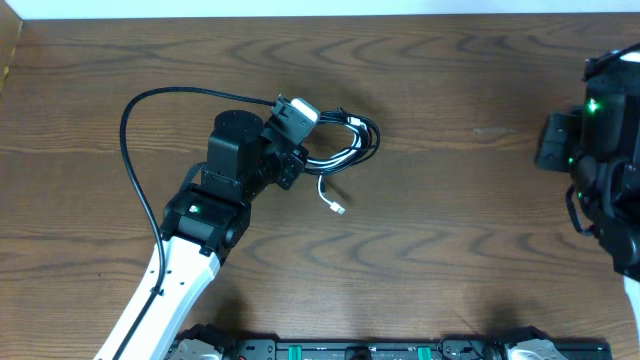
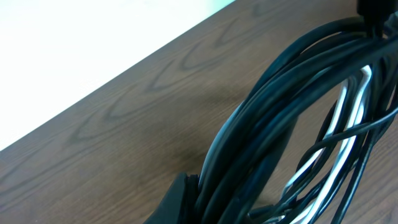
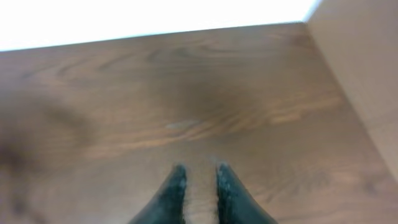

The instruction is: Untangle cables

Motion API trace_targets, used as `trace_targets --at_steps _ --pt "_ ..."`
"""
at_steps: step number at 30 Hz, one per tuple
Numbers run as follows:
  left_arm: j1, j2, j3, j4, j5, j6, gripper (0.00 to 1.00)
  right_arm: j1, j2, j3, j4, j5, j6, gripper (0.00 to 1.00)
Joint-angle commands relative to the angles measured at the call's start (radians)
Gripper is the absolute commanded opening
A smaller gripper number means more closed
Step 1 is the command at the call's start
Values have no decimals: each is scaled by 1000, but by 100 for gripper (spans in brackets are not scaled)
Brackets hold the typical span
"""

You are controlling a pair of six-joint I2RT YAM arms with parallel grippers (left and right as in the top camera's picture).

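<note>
The cables (image 1: 347, 143) hang as a looped bundle of thin black cords with one white cord above the brown table (image 1: 450, 250), just right of my left gripper (image 1: 296, 160). The left gripper is shut on the bundle's left side. In the left wrist view the cables (image 2: 280, 112) fill the right half, the white cord (image 2: 349, 106) runs through them, and one dark finger (image 2: 181, 199) presses against them. A white plug end (image 1: 338, 208) trails towards the front. My right gripper (image 3: 199, 171) hovers over bare wood at the far right, its fingers slightly apart and holding nothing.
The left arm's own thick black cord (image 1: 135, 150) arcs over the table to the left of the arm. The right arm (image 1: 600, 150) stands at the right edge. A light wall or board (image 3: 367, 74) borders the table's far right side.
</note>
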Motion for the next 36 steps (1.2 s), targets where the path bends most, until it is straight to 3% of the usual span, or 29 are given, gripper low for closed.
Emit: trace_targets --at_steps 1,5,9,11,14,16,21,29,36 --pt "0 -5 4 5 -5 -2 7 1 35 7 1 -327 -114 35" --pt "0 -5 4 5 -2 -2 7 42 104 3 -5 -581 -305 65" --pt "0 -5 4 5 -1 -2 7 104 187 -1 -15 -620 -461 79" --pt "0 -5 4 5 -2 -2 7 122 225 -1 -17 -618 -509 81" --pt "0 -5 4 6 -1 -2 7 144 291 -1 -12 -618 -570 79" --pt "0 -5 4 10 -1 -2 7 161 349 -1 1 -618 -600 58" --pt "0 -5 4 20 -2 -2 8 208 414 -1 49 -618 -620 57" --pt "0 -5 4 20 -1 -2 7 268 419 -1 115 -617 -638 68" --pt "0 -5 4 20 -1 -2 7 275 419 -1 117 -615 -638 46"
